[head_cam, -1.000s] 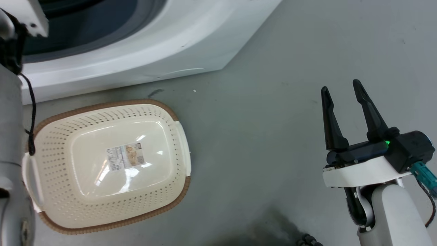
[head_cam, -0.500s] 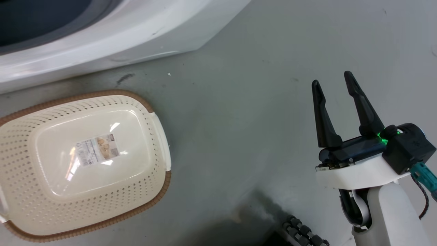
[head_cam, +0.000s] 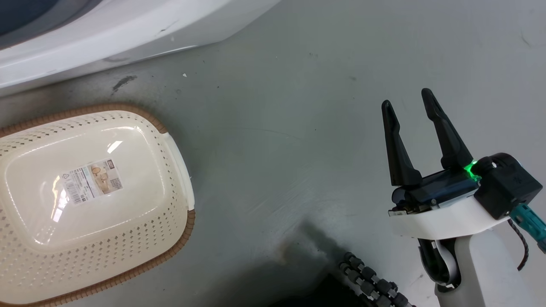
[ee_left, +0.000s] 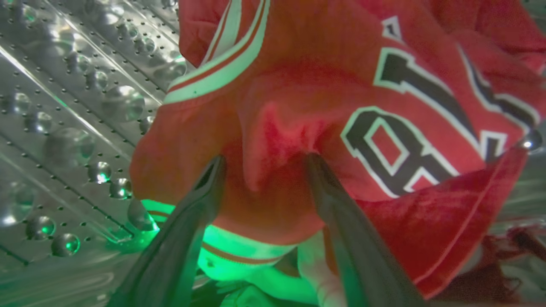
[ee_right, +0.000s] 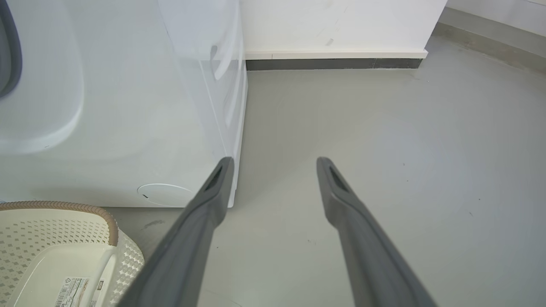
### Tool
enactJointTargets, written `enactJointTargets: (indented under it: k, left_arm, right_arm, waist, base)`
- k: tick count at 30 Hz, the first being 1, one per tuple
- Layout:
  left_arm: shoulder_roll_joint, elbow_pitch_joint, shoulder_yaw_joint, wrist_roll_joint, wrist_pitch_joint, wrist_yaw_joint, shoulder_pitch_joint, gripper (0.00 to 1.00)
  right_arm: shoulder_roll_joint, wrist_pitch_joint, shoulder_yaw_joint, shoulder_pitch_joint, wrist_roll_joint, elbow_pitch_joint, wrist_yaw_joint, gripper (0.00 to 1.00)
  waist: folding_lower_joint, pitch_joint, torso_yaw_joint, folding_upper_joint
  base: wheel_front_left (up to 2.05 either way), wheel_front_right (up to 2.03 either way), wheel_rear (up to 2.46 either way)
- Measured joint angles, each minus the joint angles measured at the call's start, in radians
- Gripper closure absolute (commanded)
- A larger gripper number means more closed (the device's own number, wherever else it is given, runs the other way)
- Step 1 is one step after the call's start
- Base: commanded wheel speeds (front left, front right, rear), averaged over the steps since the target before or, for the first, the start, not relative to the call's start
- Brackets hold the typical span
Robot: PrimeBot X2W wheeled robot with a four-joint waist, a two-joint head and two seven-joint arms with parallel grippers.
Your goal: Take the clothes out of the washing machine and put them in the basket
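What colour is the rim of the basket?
Brown, woven-looking, on the cream basket; best in the head view.

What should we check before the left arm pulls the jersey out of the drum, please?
1. Left tool straddles a fold of the clothes: ok, a red ridge sits inside it.
2. Left tool closed on that fold: not ok, it stands open.
3. Fabric free of the drum and of other garments: cannot tell; striped cloth lies underneath.
4. Basket ready to receive: ok, upright on the floor, holding just its label.
5. Right tool out of the way: ok, open, over bare floor, apart from the basket.
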Motion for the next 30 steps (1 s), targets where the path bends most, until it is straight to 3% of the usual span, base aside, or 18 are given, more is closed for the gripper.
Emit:
enactJointTargets:
  k: [1, 2, 3, 11, 18, 30]
  left_arm:
    - [0.005, -0.009, 0.002, -0.003, 0.003, 0.001, 0.0, 0.51]
    - [0.009, -0.015, 0.003, -0.006, 0.013, 0.005, 0.0, 0.81]
    - [0.012, -0.024, 0.004, -0.007, 0.014, 0.01, 0.0, 1.0]
    - [0.029, -0.107, 0.016, -0.022, -0.044, 0.041, 0.041, 1.0]
    - [0.024, -0.144, 0.036, -0.039, -0.236, 0.064, 0.085, 1.0]
    - [-0.073, -0.063, 0.058, -0.087, -0.606, 0.091, 0.236, 1.0]
  right_arm:
    - [0.0, 0.0, 0.002, 0.0, 0.002, -0.001, 0.0, 0.0]
    - [0.0, 0.0, 0.003, 0.0, 0.006, -0.001, 0.0, 0.0]
    - [0.0, 0.0, 0.004, 0.0, 0.008, -0.002, 0.0, 0.0]
    - [0.0, 0.0, 0.002, -0.003, 0.014, -0.001, 0.0, 0.0]
    - [0.0, 0.0, -0.004, -0.006, 0.014, 0.006, 0.0, 0.0]
    - [0.0, 0.0, -0.023, -0.004, 0.006, 0.029, 0.0, 0.0]
  waist:
    - [0.0, 0.002, -0.002, 0.0]
    - [0.0, 0.005, -0.003, 0.0]
    - [0.0, 0.007, -0.005, 0.0]
    - [0.0, 0.001, -0.004, 0.0]
    - [0.0, -0.028, 0.003, 0.0]
    - [-0.0001, -0.138, 0.024, 0.0]
  base:
    - [0.0, 0.0, 0.0]
    - [0.0, 0.0, 0.0]
    - [0.0, 0.0, 0.0]
    - [0.0, 0.0, 0.0]
    - [0.0, 0.0, 0.0]
    - [0.0, 0.0, 0.0]
